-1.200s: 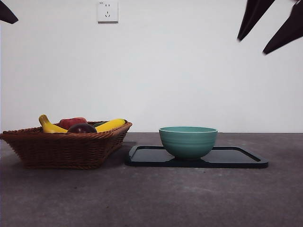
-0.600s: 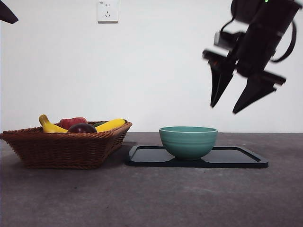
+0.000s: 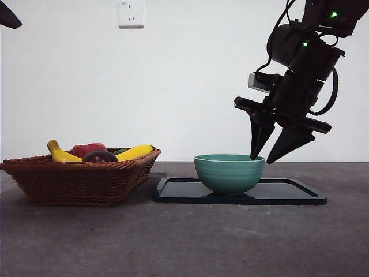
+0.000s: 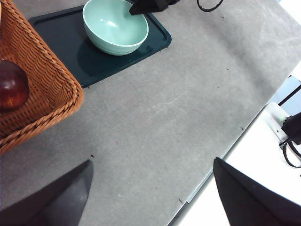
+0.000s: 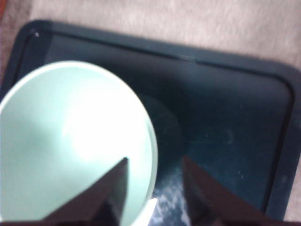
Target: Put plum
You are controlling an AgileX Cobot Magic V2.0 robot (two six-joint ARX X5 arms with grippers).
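The plum (image 3: pixel 100 156) lies in the wicker basket (image 3: pixel 75 182) at the left, in front of a red peach-like fruit and two yellow bananas. It also shows in the left wrist view (image 4: pixel 11 84). The teal bowl (image 3: pixel 229 173) stands empty on a black tray (image 3: pixel 291 195). My right gripper (image 3: pixel 260 160) is open and empty, with its jaws astride the bowl's right rim; its wrist view shows the bowl (image 5: pixel 70 141) and the gripper (image 5: pixel 155 160) over that rim. My left gripper (image 4: pixel 153 161) is open and empty, high above the table.
The left arm shows only as a black tip (image 3: pixel 8 16) at the top left corner. In the left wrist view the table's edge (image 4: pixel 221 155) runs close by, with the bowl (image 4: pixel 115 26) and tray (image 4: pixel 155 40) beyond.
My right arm has come down from the top right corner and leftward to the bowl's right rim, jaws still open. The fruit, basket, bowl and tray have not moved.
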